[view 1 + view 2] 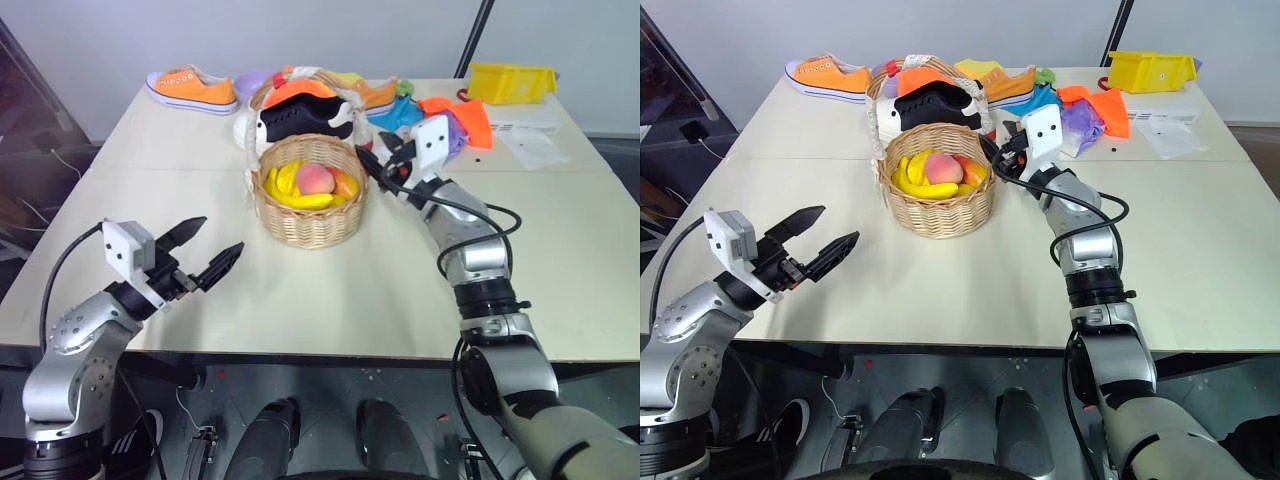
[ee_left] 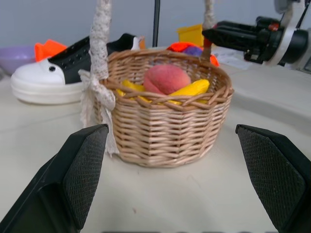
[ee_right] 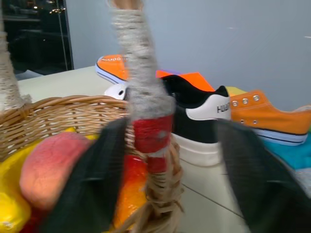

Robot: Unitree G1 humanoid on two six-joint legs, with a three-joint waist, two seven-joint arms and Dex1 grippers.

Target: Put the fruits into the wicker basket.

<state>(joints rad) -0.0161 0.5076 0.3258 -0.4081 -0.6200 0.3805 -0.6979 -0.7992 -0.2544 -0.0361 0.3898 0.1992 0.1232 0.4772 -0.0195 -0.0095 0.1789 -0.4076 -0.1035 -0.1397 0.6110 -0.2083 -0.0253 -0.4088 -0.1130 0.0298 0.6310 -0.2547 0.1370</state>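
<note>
On the table (image 1: 300, 310), near its middle, I see the wicker basket (image 1: 310, 215) holding the banana (image 1: 300, 198), peach (image 1: 315, 178) and mango (image 1: 345, 185). My right pincer (image 1: 372, 165) sits at the basket's rim, fingers straddling the handle base without clamping it. My left pincer (image 1: 212, 250) hovers released, well short of the basket.

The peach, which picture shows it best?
The left wrist view: the peach sits sharp on top of the yellow fruits in the wicker basket. Both eye views show it small from above. The right wrist view shows it close but partly hidden behind a finger.
</note>
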